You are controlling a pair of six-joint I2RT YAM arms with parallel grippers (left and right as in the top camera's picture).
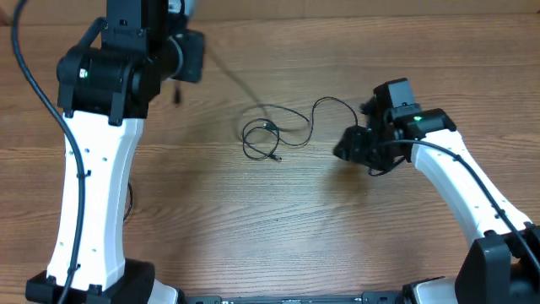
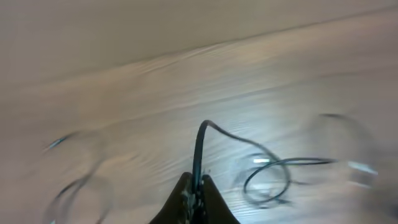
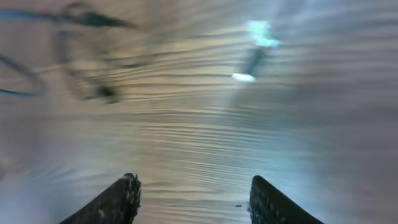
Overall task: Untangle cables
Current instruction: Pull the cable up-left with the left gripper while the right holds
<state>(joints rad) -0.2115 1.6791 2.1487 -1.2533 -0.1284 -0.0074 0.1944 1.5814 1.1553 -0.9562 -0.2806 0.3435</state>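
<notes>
Thin black cables (image 1: 272, 132) lie in tangled loops mid-table. One strand runs up and left from them to my left gripper (image 1: 191, 56), raised at the back left. In the left wrist view that gripper (image 2: 194, 182) is shut on a black cable (image 2: 200, 146) that rises from the jaws and bends down towards the blurred loops (image 2: 267, 177). A short plug end (image 1: 177, 93) hangs below the left gripper. My right gripper (image 1: 346, 148) sits low, just right of the loops. In its own view it (image 3: 193, 183) stands open with only bare wood between its fingers, and a blurred silver-tipped plug (image 3: 252, 62) lies ahead.
The wooden table (image 1: 278, 228) spans the view. A cable arc (image 1: 333, 103) curves from the loops towards the right arm's wrist. The white left arm (image 1: 93, 194) stands along the left side and the right arm (image 1: 460, 181) reaches in from the lower right.
</notes>
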